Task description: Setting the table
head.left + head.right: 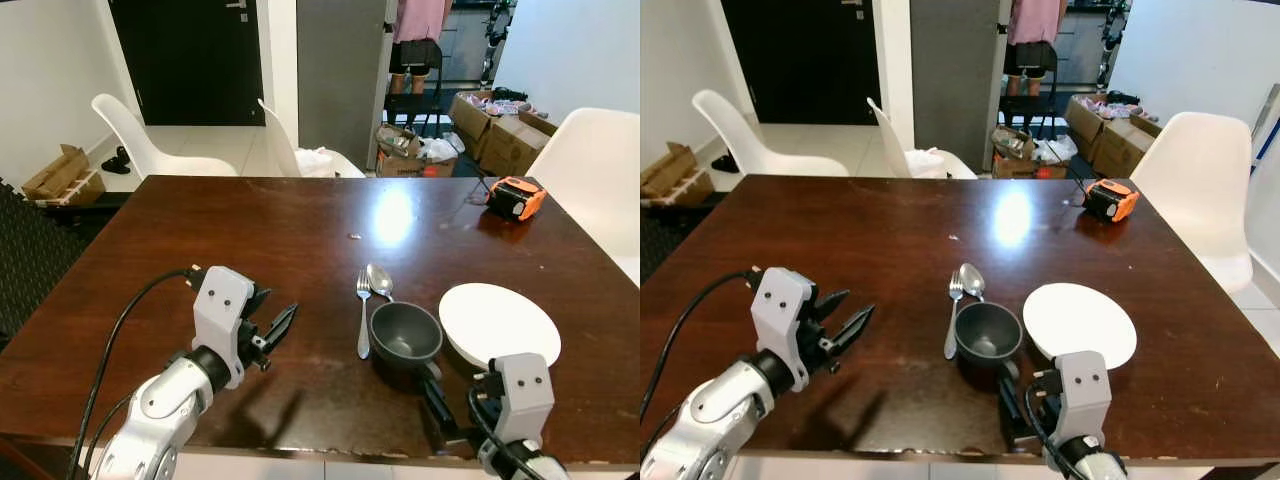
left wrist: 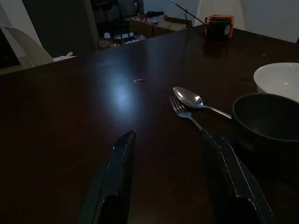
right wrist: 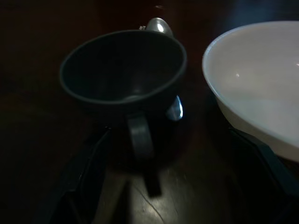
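Four pieces of tableware lie close together on the dark bench (image 1: 250,230): a fork (image 1: 363,310), a spoon (image 1: 380,281) touching beside it, a dark mug (image 1: 405,338) and a white bowl (image 1: 498,322) just right of the mug. The right pincer (image 3: 168,186) is low at the near edge, fingers spread wide, with the mug handle (image 3: 139,135) pointing between them. The left pincer (image 1: 272,330) hovers open over the wood, left of the fork. I judge the mug stiff, rather light and breakable; its handle or its rim is a good hold. The cutlery is thin, smooth and flat, so probably slippery to lift.
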`<state>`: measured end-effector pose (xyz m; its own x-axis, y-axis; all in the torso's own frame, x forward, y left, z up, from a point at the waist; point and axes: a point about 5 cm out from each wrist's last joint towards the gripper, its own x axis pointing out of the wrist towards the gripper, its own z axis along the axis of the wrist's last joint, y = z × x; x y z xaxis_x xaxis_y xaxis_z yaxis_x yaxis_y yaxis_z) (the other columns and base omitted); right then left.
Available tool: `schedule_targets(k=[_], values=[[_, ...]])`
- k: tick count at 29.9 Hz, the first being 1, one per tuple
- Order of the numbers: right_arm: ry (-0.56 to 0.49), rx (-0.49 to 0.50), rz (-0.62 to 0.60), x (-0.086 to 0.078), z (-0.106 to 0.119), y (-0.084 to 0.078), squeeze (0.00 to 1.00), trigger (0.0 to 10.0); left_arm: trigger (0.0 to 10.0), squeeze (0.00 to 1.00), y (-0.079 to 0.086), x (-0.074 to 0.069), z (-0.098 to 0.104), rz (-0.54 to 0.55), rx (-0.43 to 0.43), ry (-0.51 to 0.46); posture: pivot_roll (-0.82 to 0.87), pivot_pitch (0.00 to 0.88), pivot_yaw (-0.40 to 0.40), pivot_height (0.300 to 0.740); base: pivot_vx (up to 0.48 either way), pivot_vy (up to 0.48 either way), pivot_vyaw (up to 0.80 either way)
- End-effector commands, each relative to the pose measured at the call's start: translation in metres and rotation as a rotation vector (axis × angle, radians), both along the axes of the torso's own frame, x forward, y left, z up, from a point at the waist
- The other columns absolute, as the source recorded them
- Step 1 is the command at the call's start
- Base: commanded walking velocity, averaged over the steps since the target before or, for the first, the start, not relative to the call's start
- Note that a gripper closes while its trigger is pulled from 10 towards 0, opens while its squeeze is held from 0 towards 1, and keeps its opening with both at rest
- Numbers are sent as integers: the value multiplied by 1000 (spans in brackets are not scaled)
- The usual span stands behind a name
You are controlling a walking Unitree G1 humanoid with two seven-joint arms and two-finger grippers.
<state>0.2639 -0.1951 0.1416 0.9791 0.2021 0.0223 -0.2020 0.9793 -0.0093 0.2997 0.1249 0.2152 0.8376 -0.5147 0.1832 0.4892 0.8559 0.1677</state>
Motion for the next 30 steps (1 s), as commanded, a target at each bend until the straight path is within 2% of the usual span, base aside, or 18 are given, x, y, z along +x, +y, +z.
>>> schedule_targets(k=[1, 2, 3, 4, 8, 9, 10, 11, 13, 14, 30], values=[[13, 3, 17, 2, -5, 0, 0, 10000, 10000, 0, 4, 0, 0, 17, 11, 8, 5, 133, 130, 740, 0, 0, 0], [11, 2, 24, 4, -5, 0, 0, 9020, 10000, 0, 4, 0, 0, 18, 10, 7, 7, 133, 130, 740, 0, 0, 0], [11, 2, 24, 4, -5, 0, 0, 9020, 10000, 0, 4, 0, 0, 18, 10, 7, 7, 133, 130, 740, 0, 0, 0], [8, -1, 36, 8, -5, 1, 0, 5294, 10000, 0, 4, 0, 0, 20, 10, 7, 14, 133, 130, 740, 0, 0, 0], [5, -2, 48, 11, -4, 3, 0, 4902, 10000, 0, 4, 0, 1, 23, 11, 7, 17, 134, 130, 740, 0, 0, 0], [3, -2, 60, 13, -5, 4, 0, 3922, 10000, 0, 4, -1, 1, 24, 11, 7, 22, 134, 130, 740, 0, 0, 0], [3, -2, 60, 13, -5, 4, 0, 3922, 10000, 0, 4, -1, 1, 24, 11, 7, 22, 134, 130, 740, 0, 0, 0], [3, -2, 73, 14, -5, 5, 0, 980, 10000, 0, 4, -1, 1, 26, 10, 7, 23, 134, 129, 740, 0, 0, 0], [2, -2, 81, 16, -5, 6, 0, 980, 10000, 0, 4, -1, 1, 27, 10, 7, 23, 134, 129, 740, 0, 0, 0], [1, 0, 91, 17, -5, 7, 0, 0, 10000, 0, 5, -1, 1, 29, 10, 6, 26, 134, 128, 740, 0, 0, 0], [-21, 24, 150, 19, -2, 12, 0, 0, 10000, 0, 3, -1, 1, 36, 3, 6, 23, 127, 122, 740, 0, 0, 0]])
